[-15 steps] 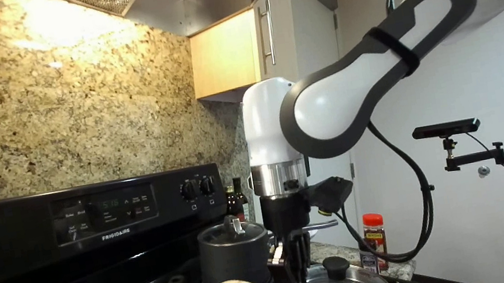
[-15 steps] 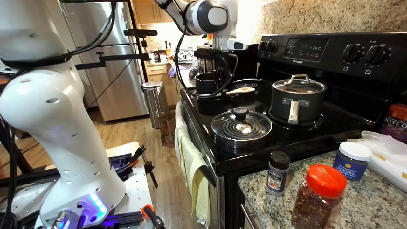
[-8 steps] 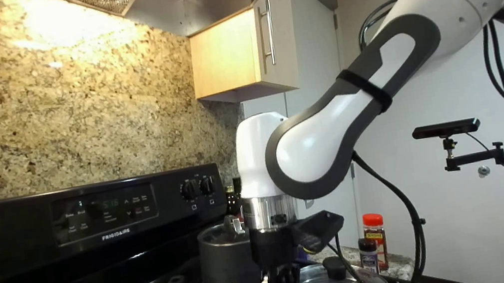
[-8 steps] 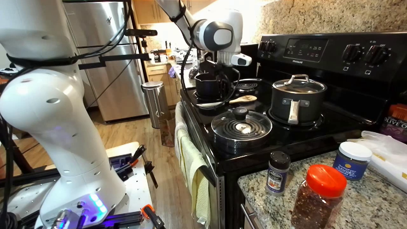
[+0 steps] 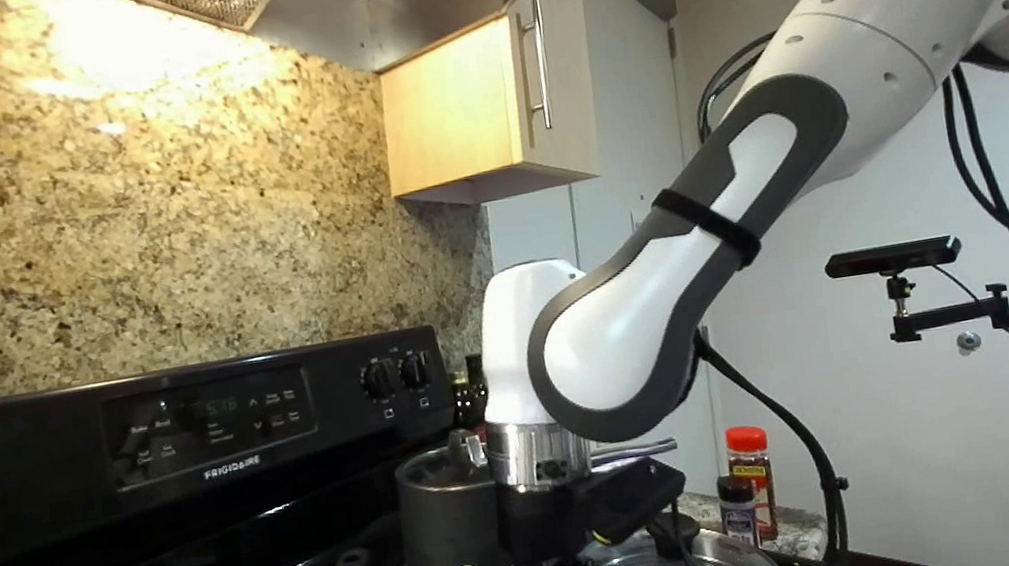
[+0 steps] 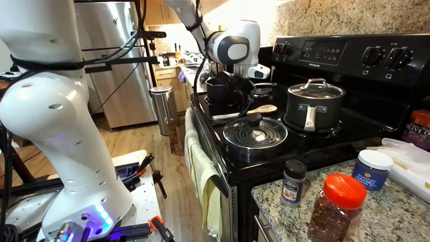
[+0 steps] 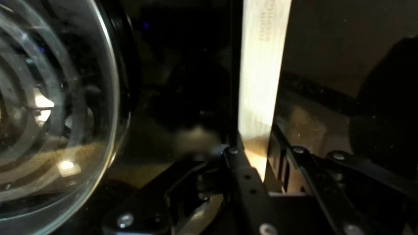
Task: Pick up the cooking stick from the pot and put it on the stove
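Wrist view: wooden spoon [image 7: 260, 81], one, pinched at the handle; fingers [image 7: 241, 166] narrow, close against both sides of the wood. In an exterior view, held front to back, roughly in line with the stove-side edge of the counter [image 6: 399, 215], apparently to suit the strip between pot [image 6: 216, 94] and lidded pan [image 6: 255, 137]. Whether the spoon touches the stove [image 6: 302, 144]: cannot be told. Lidded pan: nearest the counter's front corner, bounding that strip. Bottle [image 6: 293, 183], black-capped: beside the same corner, presumably for reach while cooking. Jar [image 6: 336, 208], red-capped: inward from the front edge. Step, as judged: setting down, nearly done; release best left until the wood lies flat.
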Robot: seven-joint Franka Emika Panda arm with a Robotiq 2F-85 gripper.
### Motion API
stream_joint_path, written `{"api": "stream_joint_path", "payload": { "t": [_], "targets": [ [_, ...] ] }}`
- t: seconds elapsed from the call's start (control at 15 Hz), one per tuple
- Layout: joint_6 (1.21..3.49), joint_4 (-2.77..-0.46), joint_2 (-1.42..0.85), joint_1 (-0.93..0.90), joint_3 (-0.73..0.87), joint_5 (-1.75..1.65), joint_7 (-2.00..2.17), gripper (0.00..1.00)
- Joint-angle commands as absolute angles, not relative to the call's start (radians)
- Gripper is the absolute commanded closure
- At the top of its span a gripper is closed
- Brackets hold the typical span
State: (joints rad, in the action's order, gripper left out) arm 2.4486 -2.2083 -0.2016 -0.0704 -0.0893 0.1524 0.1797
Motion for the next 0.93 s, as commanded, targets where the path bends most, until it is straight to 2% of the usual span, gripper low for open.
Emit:
{"api": "stream_joint_path", "payload": {
  "t": [0.0,0.27,0.33,0.47,0.87],
  "targets": [
    [2.537,-2.242,-0.189,-0.061,-0.084,0.226,0.179,0.88],
    [2.551,-2.261,-0.182,-0.065,-0.066,0.208,0.183,0.89],
    [2.549,-2.265,-0.178,-0.072,-0.058,0.184,0.203,0.51],
    [2.52,-2.261,-0.165,-0.081,-0.051,0.145,0.217,0.44],
    [2.368,-2.255,-0.081,-0.104,-0.046,-0.007,0.286,0.06]
  ]
}}
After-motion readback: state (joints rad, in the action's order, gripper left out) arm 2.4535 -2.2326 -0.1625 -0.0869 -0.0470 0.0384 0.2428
